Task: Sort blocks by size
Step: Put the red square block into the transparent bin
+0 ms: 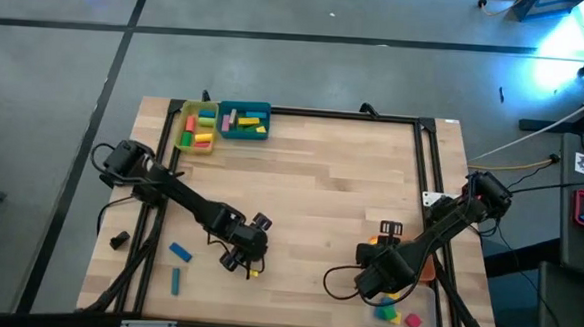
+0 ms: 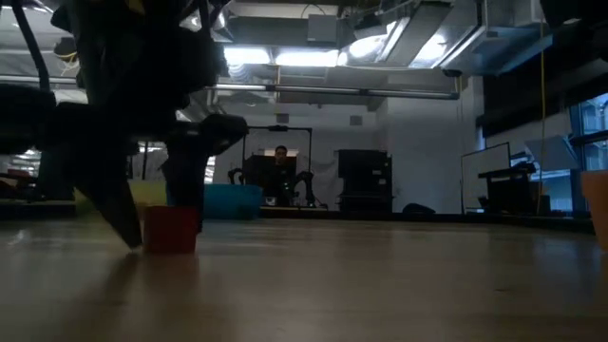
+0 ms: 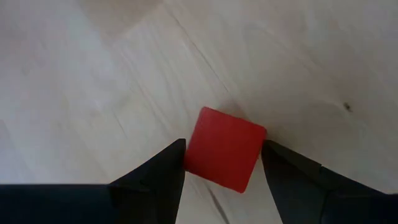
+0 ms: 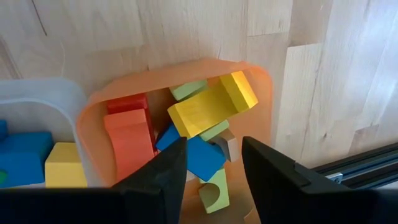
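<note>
The left gripper [image 3: 222, 163] is straddling a red cube [image 3: 224, 149] on the bare wooden table [image 3: 93, 74], its jaws partly open with one finger at each side of the cube, seemingly lining up to pinch it. Whether the pads are pressing yet cannot be told. The right gripper [image 4: 211, 163] is hanging partly open and empty over the orange tray [image 4: 261, 78], where a yellow bar [image 4: 211, 104] is lying atop other blocks. Beside it is sitting a clear tray [image 4: 43, 93], also holding blocks.
</note>
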You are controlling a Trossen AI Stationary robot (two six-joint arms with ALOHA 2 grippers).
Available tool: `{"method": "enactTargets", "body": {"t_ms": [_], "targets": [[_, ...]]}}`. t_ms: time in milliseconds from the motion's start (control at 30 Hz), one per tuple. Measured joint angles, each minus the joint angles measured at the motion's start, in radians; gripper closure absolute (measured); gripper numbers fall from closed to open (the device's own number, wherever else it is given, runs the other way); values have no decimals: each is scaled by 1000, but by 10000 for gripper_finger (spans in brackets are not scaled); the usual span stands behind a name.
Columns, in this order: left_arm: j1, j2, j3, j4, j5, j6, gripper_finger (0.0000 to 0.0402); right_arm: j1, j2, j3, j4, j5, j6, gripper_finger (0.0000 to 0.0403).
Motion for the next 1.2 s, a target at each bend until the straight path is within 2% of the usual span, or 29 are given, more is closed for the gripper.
{"method": "enactTargets", "body": {"t_ms": [100,267,433,567,767,967,1100,1200], "targets": [[0,16,0,3,3,-10,223,0,0,0,0,0,0,248],[4,23,0,32,5,-58,281,0,0,0,0,2,13,249],[39,27,0,192,-3,-86,283,0,-31,0,-4,58,31,249],[91,27,0,393,-4,-84,283,1,-109,0,-12,215,52,249],[185,27,0,715,-6,-59,279,1,-221,0,-4,593,99,249],[243,26,0,959,-5,43,275,1,-311,-46,18,776,214,249],[253,26,0,1025,-6,137,273,0,-425,-164,21,808,330,249],[253,25,0,1024,-5,192,272,0,-537,-262,86,859,435,249]]}}
